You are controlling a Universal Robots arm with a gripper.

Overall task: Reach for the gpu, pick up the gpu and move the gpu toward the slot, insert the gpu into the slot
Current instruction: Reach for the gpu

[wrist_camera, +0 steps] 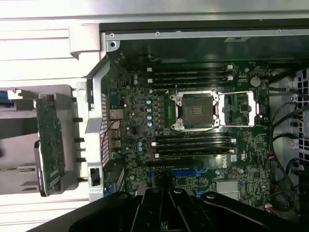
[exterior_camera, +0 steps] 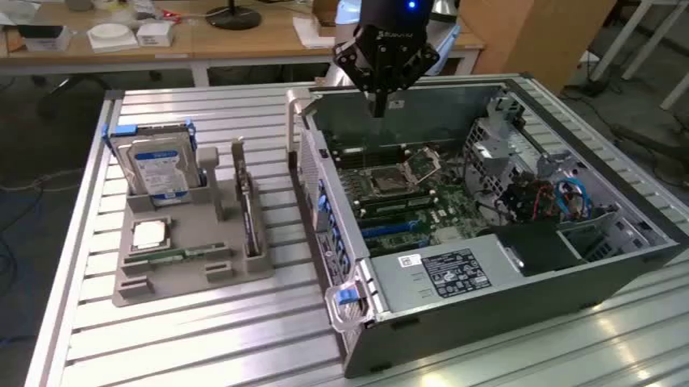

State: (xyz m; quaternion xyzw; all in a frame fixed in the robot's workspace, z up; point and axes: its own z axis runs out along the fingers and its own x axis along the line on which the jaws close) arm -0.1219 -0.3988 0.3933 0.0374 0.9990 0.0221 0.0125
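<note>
Where the bench [exterior_camera: 215, 339] runs along its edge on the exterior view's left, a grey holder [exterior_camera: 183, 270] carries a blue-labelled hard drive [exterior_camera: 160, 169], a processor chip [exterior_camera: 148, 234] and, on its right side, the gpu [exterior_camera: 250, 216]. The card stands on its long edge in a groove, so its upper edge is free. It looks thin, stiff and light, but I judge it fragile. Small parts stud its face, so a pinch across the bare board at the top edge, near the middle for balance, seems safest. A hold far toward one end could let it swing.

Further right, the open computer case [exterior_camera: 517, 274] takes up the bench's middle and right. The gripper [exterior_camera: 379, 106] hangs over the case's motherboard with its fingers pressed together, holding nothing, well apart from the card. On the green motherboard [exterior_camera: 431, 201] inside, the slot [exterior_camera: 393, 230] is one of the long strips toward the case's near side, and it lies bare.
</note>
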